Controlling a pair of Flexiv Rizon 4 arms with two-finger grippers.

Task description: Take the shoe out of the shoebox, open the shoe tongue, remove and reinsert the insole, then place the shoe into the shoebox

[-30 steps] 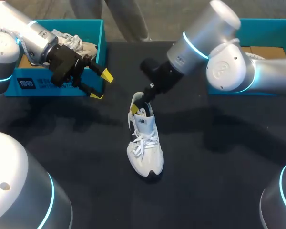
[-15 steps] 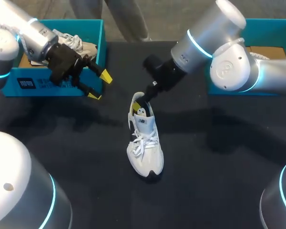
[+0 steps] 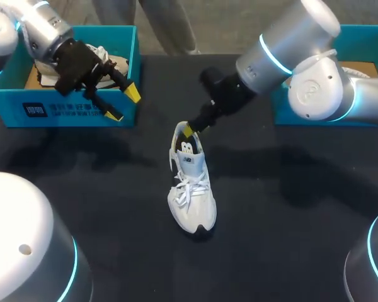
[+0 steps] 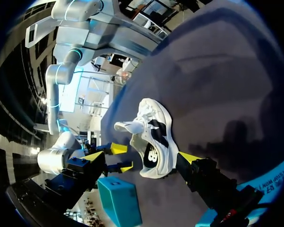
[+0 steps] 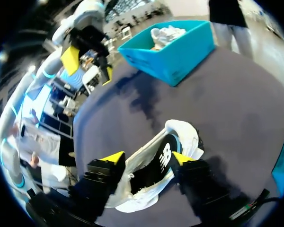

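A white shoe [image 3: 190, 185] with a dark heel lining lies on the black table [image 3: 290, 251], toe toward me. My right gripper [image 3: 189, 130] is at its heel rim. In the right wrist view the fingers of that gripper [image 5: 146, 158] stand apart on either side of the shoe's heel end [image 5: 168, 151]; no firm pinch shows. My left gripper [image 3: 123, 104] hangs open and empty over the front wall of the left blue shoebox [image 3: 69, 110]. From the left wrist the shoe [image 4: 154, 142] lies ahead of the left gripper [image 4: 142, 156], with the right gripper [image 4: 122, 157] at its heel.
The left shoebox [image 5: 175, 52] holds a second white shoe [image 3: 104, 60]. Another blue shoebox [image 3: 359, 38] stands at the back right, partly behind my right arm. Bare black tabletop surrounds the shoe.
The left gripper has drawn back and up toward the left shoebox. The right gripper's fingers have narrowed at the heel, and its arm has shifted slightly right. The shoe has not moved.
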